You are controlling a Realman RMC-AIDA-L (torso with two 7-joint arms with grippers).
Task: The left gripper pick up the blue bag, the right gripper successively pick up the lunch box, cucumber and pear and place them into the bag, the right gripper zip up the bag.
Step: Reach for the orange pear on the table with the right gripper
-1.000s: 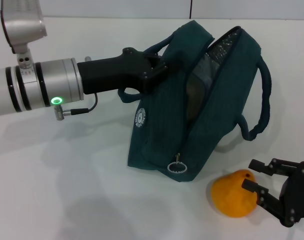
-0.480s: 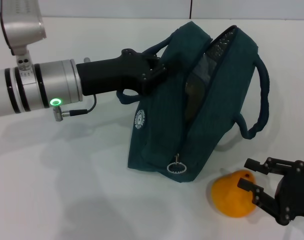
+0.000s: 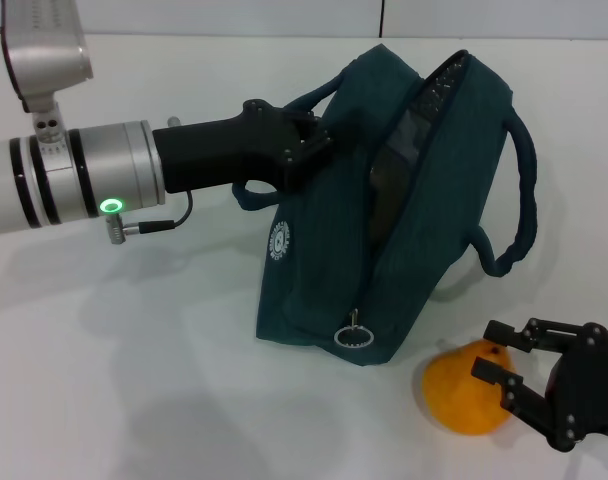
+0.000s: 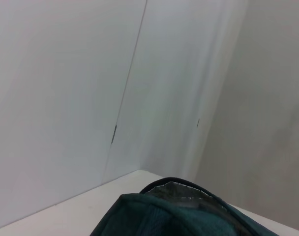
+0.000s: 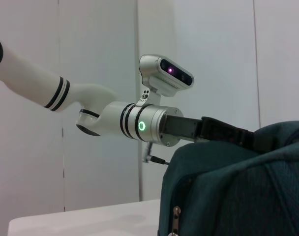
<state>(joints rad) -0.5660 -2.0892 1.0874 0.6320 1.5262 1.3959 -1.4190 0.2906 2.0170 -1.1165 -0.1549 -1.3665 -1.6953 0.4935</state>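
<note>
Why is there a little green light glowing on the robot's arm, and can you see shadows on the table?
In the head view, a green ring light glows on the left gripper's silver wrist; soft grey shadows lie on the white table under the arm and beside the blue bag and the pear. In the right wrist view, the same light shows as a bright ring.

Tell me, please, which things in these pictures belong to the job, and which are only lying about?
Belong to the job: left gripper shut on blue bag; pear on the table; right gripper, open, at the pear.

Only lying about: nothing I can see besides the white table.
</note>
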